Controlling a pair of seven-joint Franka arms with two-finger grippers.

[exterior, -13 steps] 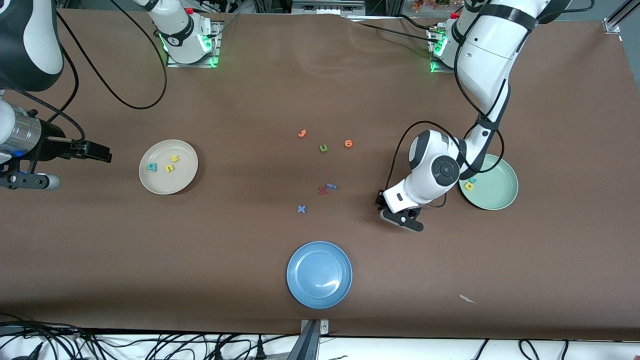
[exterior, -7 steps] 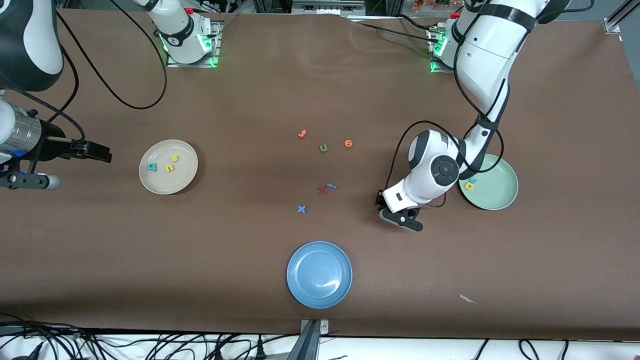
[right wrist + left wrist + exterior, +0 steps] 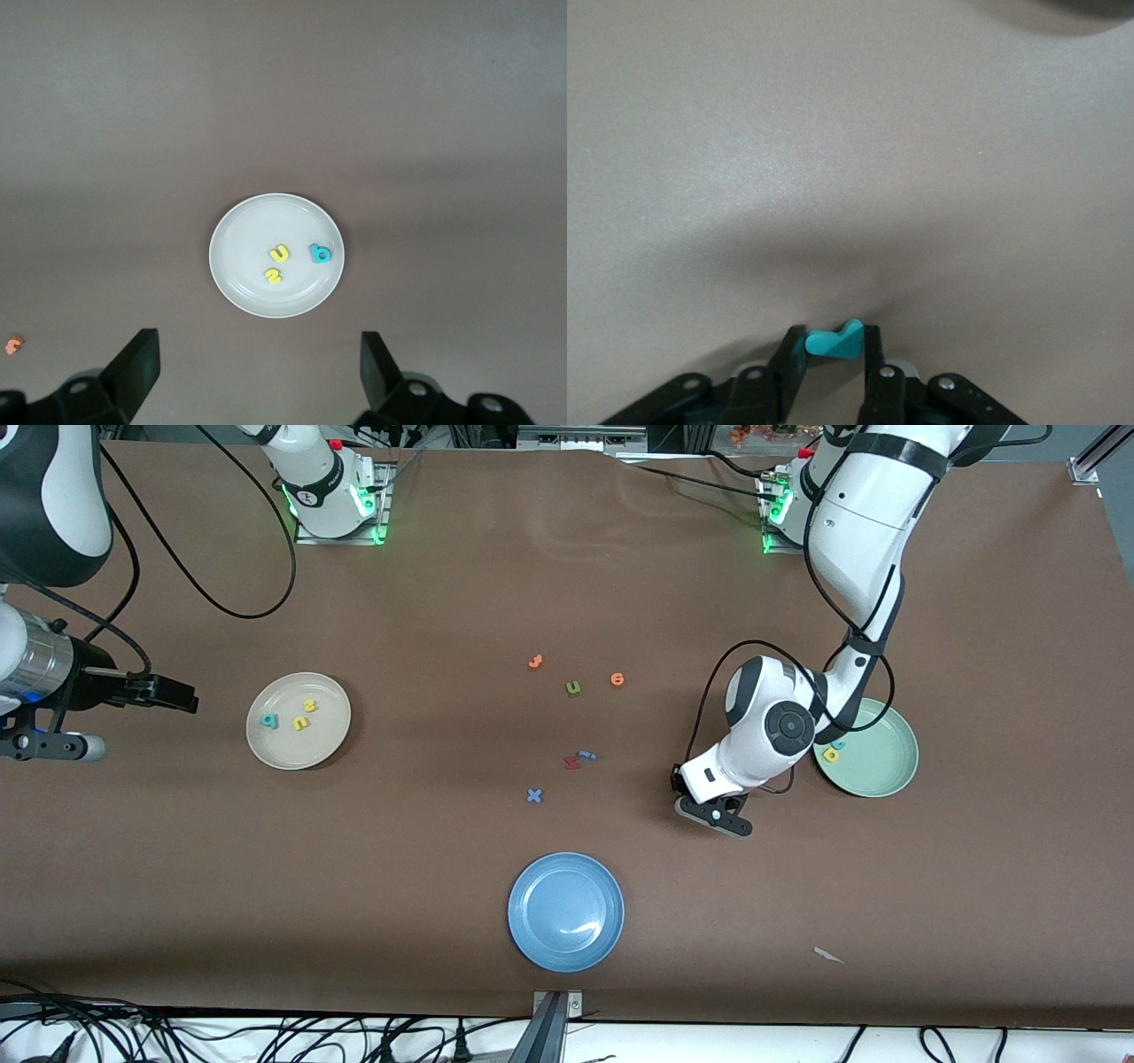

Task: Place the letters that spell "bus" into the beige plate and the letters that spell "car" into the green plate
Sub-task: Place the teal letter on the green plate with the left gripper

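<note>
My left gripper (image 3: 714, 816) is down at the table between the blue plate and the green plate (image 3: 886, 775). It is shut on the small teal "r" (image 3: 834, 341), pinched between both fingers (image 3: 793, 354); the front view hides that letter. In the green plate lie the yellow "a" (image 3: 831, 755) and teal "c" (image 3: 837, 744). The beige plate (image 3: 288, 751) holds the teal "b" (image 3: 268, 720), yellow "u" (image 3: 309, 706) and yellow "s" (image 3: 301, 723). My right gripper (image 3: 173, 693) waits open beside the beige plate (image 3: 244, 283), toward the right arm's end of the table.
A blue plate (image 3: 566, 911) sits near the front camera. Loose in the table's middle lie two orange letters (image 3: 535, 662) (image 3: 617, 679), a green "u" (image 3: 573, 687), a red letter (image 3: 571, 762), a small blue letter (image 3: 586, 755) and a blue "x" (image 3: 534, 795).
The left gripper's fingers have come together on the teal "r", and the hand has shifted slightly. The right arm has not moved.
</note>
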